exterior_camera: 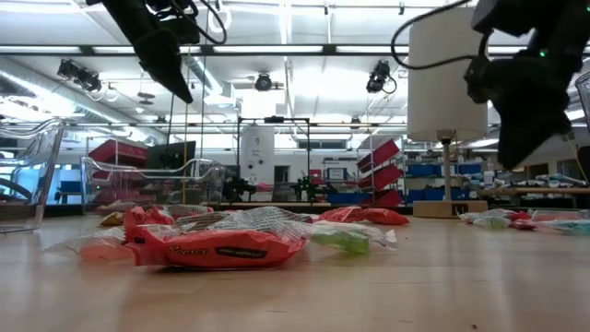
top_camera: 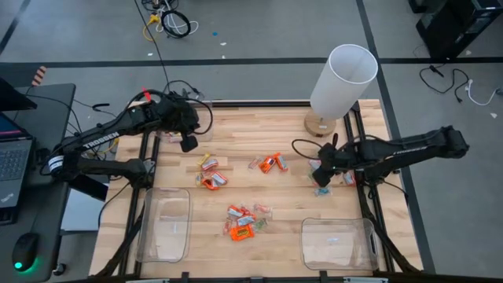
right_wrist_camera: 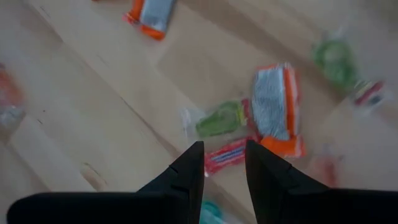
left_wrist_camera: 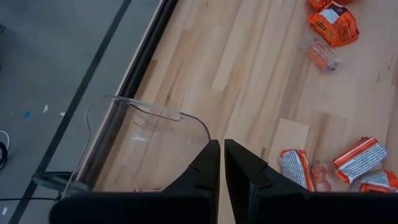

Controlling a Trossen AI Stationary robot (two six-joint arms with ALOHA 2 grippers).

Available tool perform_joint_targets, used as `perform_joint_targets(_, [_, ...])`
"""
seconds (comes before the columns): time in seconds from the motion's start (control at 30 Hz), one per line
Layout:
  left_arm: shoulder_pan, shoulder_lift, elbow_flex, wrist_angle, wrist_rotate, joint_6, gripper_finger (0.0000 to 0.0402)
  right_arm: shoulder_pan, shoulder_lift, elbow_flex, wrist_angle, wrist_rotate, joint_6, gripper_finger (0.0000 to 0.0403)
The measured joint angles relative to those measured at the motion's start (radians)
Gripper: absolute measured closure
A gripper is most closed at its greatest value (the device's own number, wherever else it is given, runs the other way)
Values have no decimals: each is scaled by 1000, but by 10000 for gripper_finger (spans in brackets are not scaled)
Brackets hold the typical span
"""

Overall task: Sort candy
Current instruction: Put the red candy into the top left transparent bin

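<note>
Much bare table (top_camera: 236,137) beside candy (top_camera: 242,222)

White capital lettering runs along the left arm (top_camera: 98,140) at the left of the high view; it appears to read "TROSSEN". In the low view, the orange candy wrapper (exterior_camera: 214,247) lying at the lower left of the frame carries yellow script on a dark band that looks like "Reese's", though it is too small to be sure. No other text can be read.
</note>
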Motion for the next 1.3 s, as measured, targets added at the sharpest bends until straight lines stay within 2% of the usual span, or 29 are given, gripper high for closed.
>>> perform_joint_targets(0.2, [0,0,0,0,0,-3,375,19,18,-60,58,-25,109,300])
perform_joint_targets(0.53, [0,0,-1,-2,0,-5,375,22,30,-70,69,-24,191,300])
perform_joint_targets(0.9, [0,0,-51,0,0,-25,375,22,120,-70,105,-20,276,289])
perform_joint_targets(1.3, [0,0,-55,5,0,-26,375,22,205,-70,113,-66,354,276])
